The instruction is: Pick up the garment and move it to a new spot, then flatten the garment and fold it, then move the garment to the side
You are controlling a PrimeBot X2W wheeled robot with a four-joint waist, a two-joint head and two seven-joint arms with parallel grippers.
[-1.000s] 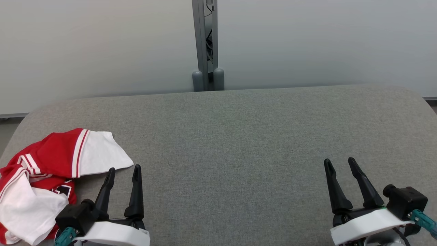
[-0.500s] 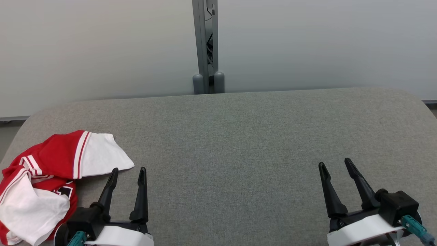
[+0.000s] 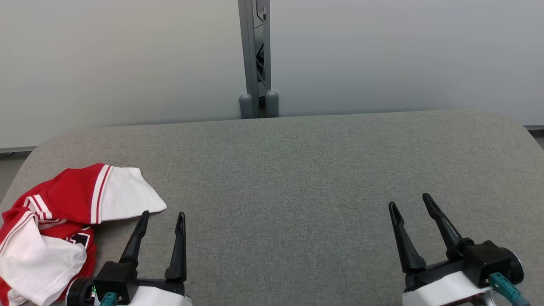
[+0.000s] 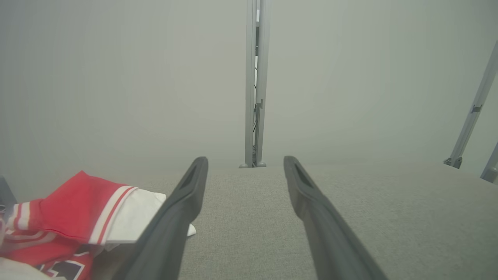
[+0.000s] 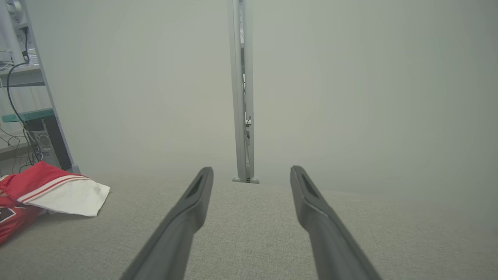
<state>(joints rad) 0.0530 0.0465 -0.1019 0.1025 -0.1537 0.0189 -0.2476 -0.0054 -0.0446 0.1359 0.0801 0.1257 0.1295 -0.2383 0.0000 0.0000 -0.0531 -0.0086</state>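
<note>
Garment (image 3: pixel 55 212): red and white, crumpled, lower left of the head view, on the grey table (image 3: pixel 297 161). Left claw (image 3: pixel 163 213): spread wide, empty, just beside the white flap. Right claw (image 3: pixel 409 199): spread wide, empty, lower right, well apart from the garment. Risk judged: only one layer may be pinched, so that the garment is dragged, bunched further, or pulled off the nearby table edge
</note>
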